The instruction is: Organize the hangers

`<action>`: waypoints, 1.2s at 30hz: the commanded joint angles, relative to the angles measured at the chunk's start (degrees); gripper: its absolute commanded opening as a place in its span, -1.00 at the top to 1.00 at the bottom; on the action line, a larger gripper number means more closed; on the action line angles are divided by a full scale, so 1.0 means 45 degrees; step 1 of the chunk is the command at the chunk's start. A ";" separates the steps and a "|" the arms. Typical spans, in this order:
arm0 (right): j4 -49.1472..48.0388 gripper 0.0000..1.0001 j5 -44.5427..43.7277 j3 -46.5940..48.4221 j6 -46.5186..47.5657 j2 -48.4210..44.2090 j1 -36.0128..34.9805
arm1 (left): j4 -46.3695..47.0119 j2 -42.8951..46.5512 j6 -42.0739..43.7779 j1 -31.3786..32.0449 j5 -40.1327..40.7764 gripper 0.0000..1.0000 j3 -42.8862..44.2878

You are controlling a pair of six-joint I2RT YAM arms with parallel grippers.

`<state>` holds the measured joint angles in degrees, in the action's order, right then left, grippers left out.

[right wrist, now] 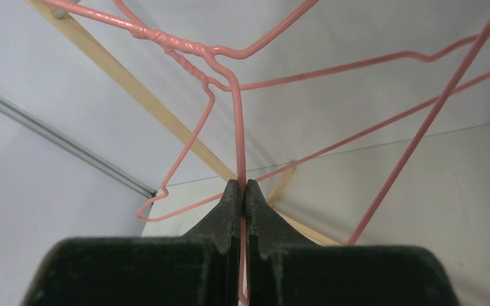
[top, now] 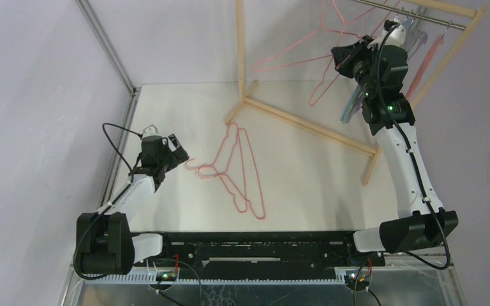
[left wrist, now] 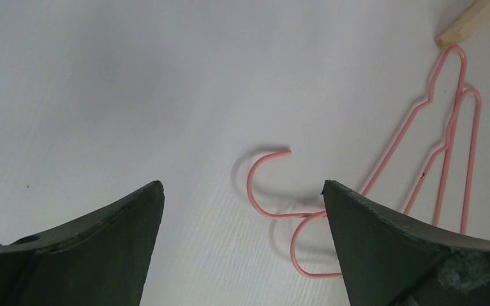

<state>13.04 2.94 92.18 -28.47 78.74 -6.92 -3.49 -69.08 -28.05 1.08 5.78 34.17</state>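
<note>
My right gripper [right wrist: 243, 190] clamps a pink triangular wire hanger [right wrist: 237, 121] below its twisted neck, raised near the metal rail [top: 415, 14] of the pale wooden rack [top: 306, 124], I judge for hooking on. Thicker coloured hangers [top: 416, 39] hang there, far right. Two more pink wire hangers [top: 237, 167] lie flat at centre. My left gripper [left wrist: 242, 185] hovers at their hooks, fingers apart.
</note>
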 commanded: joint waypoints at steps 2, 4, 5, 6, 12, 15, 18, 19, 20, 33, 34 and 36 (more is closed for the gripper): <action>-0.0986 1.00 -0.0104 0.0365 -0.0680 0.0449 0.0661 | 0.0348 0.0051 0.0187 -0.0104 0.0081 -0.98 0.0540; -0.0988 1.00 -0.0087 0.0393 -0.0725 0.0607 0.0740 | 0.0309 0.0068 0.0216 -0.0126 0.0134 -0.99 0.0503; -0.0984 1.00 -0.0126 0.0379 -0.0742 0.0652 0.0761 | 0.0289 0.0076 0.0228 -0.0138 0.0155 -0.99 0.0479; -0.1000 1.00 -0.0143 0.0334 -0.0758 0.0691 0.0759 | 0.0287 0.0087 0.0232 -0.0169 0.0167 -0.98 0.0456; -0.1042 1.00 -0.0036 0.0218 -0.0799 0.0935 0.0748 | 0.0362 -0.0064 0.0207 -0.0221 0.0160 -0.99 0.0431; -0.0909 1.00 0.0061 0.0509 -0.0769 0.1256 0.0600 | 0.0436 -0.0106 0.0127 -0.0221 0.0150 -0.99 0.0499; -0.0639 1.00 0.0300 0.1185 -0.0670 0.1799 0.0283 | 0.0461 -0.0183 0.0082 -0.0223 0.0160 -0.99 0.0595; -0.0540 1.00 0.0335 0.1470 -0.0598 0.1992 0.0157 | 0.0479 -0.0194 0.0072 -0.0221 0.0170 -0.98 0.0617; -0.0357 1.00 0.0335 0.1791 -0.0496 0.2231 0.0020 | 0.0491 -0.0206 0.0063 -0.0228 0.0194 -0.98 0.0627; 0.0011 1.00 0.0191 0.2991 -0.0314 0.3975 -0.1278 | 0.0718 -0.0342 0.0144 -0.0628 0.0110 -0.99 0.0342; 0.0008 1.00 0.0204 0.3052 -0.0307 0.4108 -0.1358 | 0.0731 -0.0353 0.0141 -0.0680 0.0103 -0.99 0.0327; 0.0186 1.00 0.0243 0.3345 -0.0274 0.4398 -0.1473 | 0.0769 -0.0352 0.0140 -0.0769 0.0066 -0.98 0.0316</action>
<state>12.40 3.60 104.36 -30.37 96.27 -12.62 -2.74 -70.50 -28.03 -1.45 5.85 34.17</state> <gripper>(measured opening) 0.008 0.994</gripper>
